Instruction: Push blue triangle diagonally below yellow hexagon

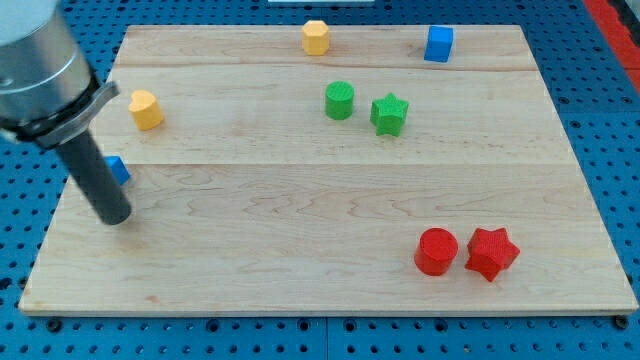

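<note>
Resting on the counter (300,270), my tip (117,217) sits at five o'clock of the blue triangle (119,169); the tool grips nothing, being a plain rod.

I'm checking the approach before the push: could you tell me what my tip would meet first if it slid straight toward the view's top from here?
Most likely the blue triangle, lying mostly hidden behind the rod just above my tip; depth is uncertain.

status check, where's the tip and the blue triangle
My tip down at the view's left edge, just below the blue triangle, which the rod half hides. Yellow hexagon at the view's top. Other yellow block sits above the triangle.
</note>
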You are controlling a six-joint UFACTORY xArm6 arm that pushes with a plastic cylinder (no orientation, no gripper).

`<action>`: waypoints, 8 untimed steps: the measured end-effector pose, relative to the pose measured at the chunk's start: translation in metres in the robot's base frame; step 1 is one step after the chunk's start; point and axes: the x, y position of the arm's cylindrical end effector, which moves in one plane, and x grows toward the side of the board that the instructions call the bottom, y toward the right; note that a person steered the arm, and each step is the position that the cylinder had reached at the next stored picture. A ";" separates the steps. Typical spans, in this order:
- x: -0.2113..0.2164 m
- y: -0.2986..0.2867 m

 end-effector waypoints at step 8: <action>-0.073 0.096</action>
